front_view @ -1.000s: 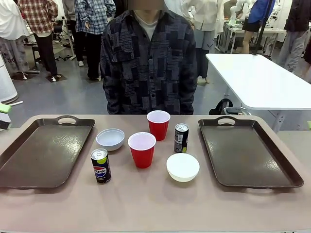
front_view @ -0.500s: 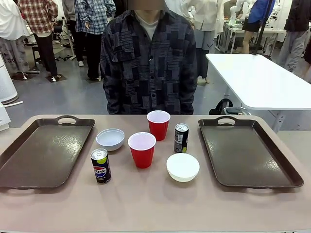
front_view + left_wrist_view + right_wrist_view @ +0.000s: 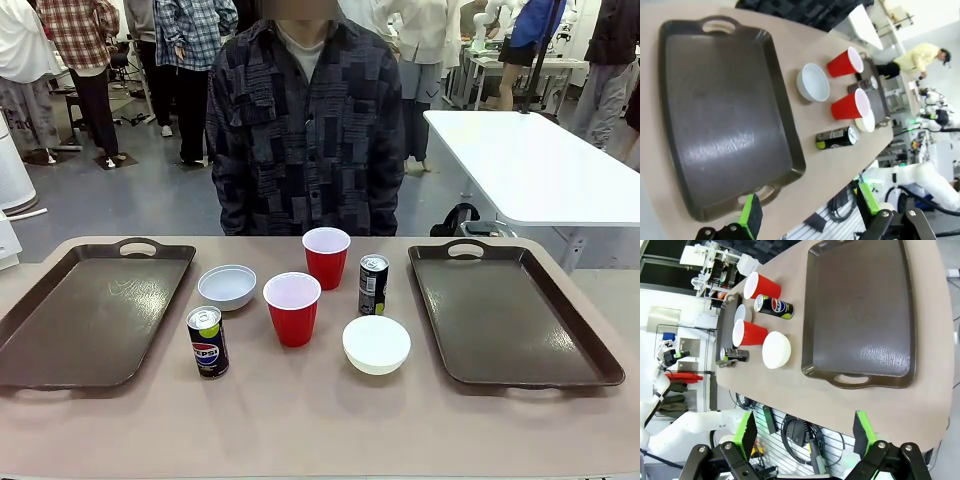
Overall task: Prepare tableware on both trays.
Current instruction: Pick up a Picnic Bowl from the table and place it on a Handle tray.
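We note the left gripper (image 3: 809,210) and right gripper (image 3: 805,432) spread wide, gripping nothing. All tableware stands on the table (image 3: 300,425) between the left dark brown rectangular plastic tray (image 3: 60,330) and right tray (image 3: 510,320): nearest, dark Pepsi can (image 3: 208,341) and shallow white round bowl (image 3: 376,343); then red plastic cup (image 3: 292,308); farther, second bowl (image 3: 227,286), black-silver can (image 3: 373,284), second cup (image 3: 326,257).

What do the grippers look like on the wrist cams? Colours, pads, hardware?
Left gripper: black jaws with bright green pads, round silver bolts at the knuckles. Right gripper: same black linkage build, green pads, silver bolts. The right arm, seen from the left wrist, is glossy white with black cables alongside.
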